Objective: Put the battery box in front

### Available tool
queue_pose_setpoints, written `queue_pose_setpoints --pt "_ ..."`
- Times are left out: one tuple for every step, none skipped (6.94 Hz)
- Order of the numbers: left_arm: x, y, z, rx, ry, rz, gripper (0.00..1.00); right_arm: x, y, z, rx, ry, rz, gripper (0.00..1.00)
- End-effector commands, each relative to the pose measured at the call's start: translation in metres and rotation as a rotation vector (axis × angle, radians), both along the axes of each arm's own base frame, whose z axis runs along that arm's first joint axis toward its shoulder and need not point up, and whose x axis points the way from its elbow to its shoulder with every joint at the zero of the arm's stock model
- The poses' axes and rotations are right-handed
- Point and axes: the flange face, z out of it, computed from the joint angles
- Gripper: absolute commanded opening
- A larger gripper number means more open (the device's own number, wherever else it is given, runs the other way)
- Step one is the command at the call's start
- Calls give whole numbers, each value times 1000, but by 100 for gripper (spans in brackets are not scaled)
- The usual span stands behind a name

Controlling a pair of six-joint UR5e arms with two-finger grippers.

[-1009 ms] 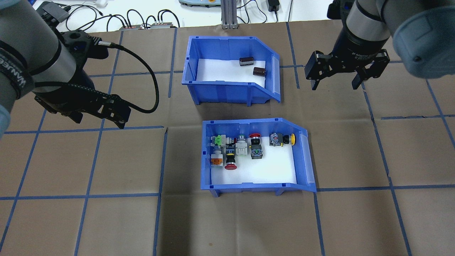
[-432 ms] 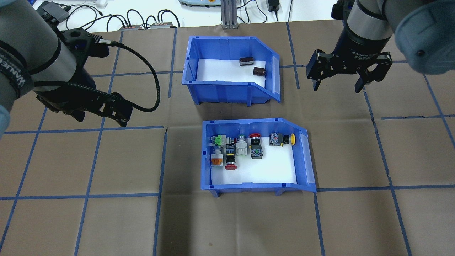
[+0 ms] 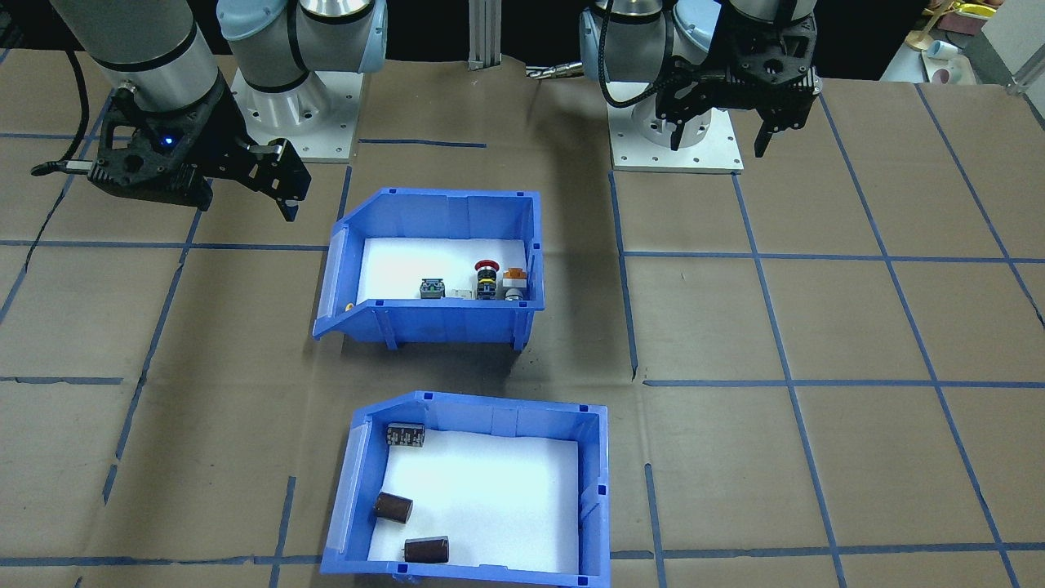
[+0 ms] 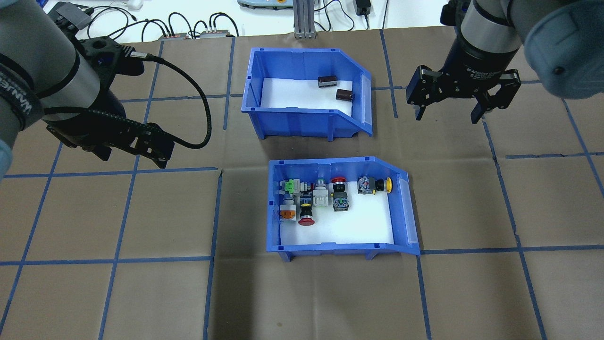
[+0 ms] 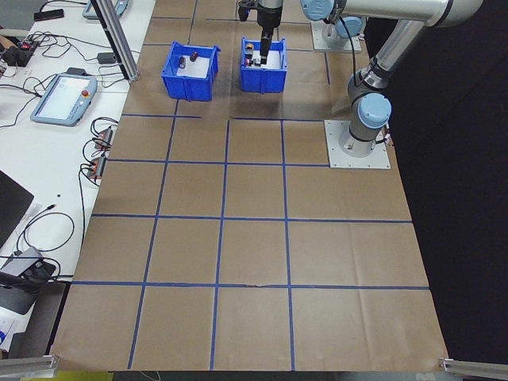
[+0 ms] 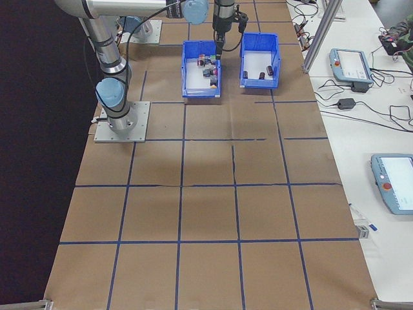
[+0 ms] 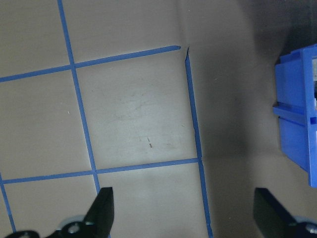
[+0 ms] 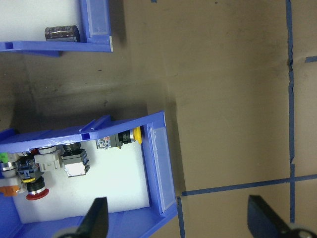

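Two blue bins sit on the counter [image 4: 141,293], the battery box [image 4: 302,123] on the far side from the robot and the button bin [image 4: 330,248] nearer, while the left tool [image 4: 130,153] and right tool [image 4: 446,113] hover spread wide and empty, apart from both.

battery box [image 4: 302,120], switch bin [image 4: 339,245], 2 hands apart

Blue battery box [image 4: 302,120], white floor; brown table [image 4: 141,283], blue grid
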Motion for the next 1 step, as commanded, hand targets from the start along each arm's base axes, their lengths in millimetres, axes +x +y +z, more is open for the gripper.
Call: queue_pose_setpoints --pt "13 -4 -1 4 5 24 99 -1 0 -1 3 0 -1 100"
